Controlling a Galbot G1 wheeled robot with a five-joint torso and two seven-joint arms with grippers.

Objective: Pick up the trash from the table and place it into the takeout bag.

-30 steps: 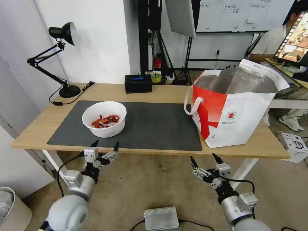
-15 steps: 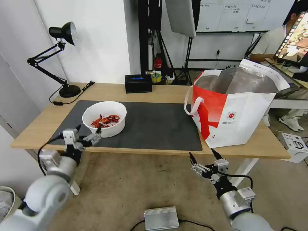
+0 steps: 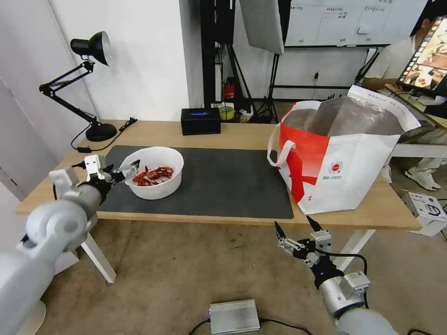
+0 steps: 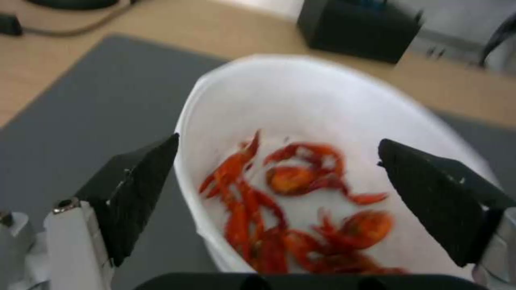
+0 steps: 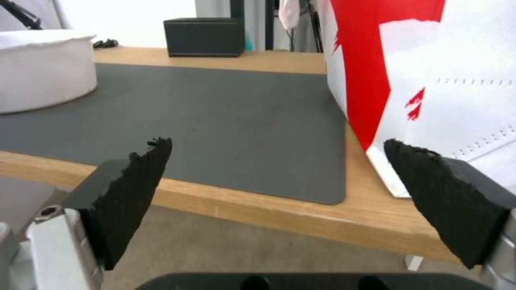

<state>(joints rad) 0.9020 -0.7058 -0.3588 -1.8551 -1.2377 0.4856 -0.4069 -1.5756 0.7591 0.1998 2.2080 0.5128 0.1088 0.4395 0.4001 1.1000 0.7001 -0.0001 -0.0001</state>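
The bowl [image 3: 152,172] sits left on the mat [image 3: 223,181], the takeout bag [image 3: 342,156] right, the box [image 3: 200,121] behind.

Both arms are rounded silver-grey shells, each ending in a black wrist with thin black cables. The left tool [image 3: 108,171] and right tool [image 3: 295,229] carry pointed black fingers [image 4: 134,189] on pale metal mounts with small screws.

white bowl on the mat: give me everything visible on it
The white bowl is round, deep and straight-walled, plastic or paper by its look, standing upright on the left part of the dark grey mat. Red crayfish shells lie loose on its bottom, covering only part of it. The left gripper is open at its left rim, one finger outside the wall and one over the inside; contact cannot be told.
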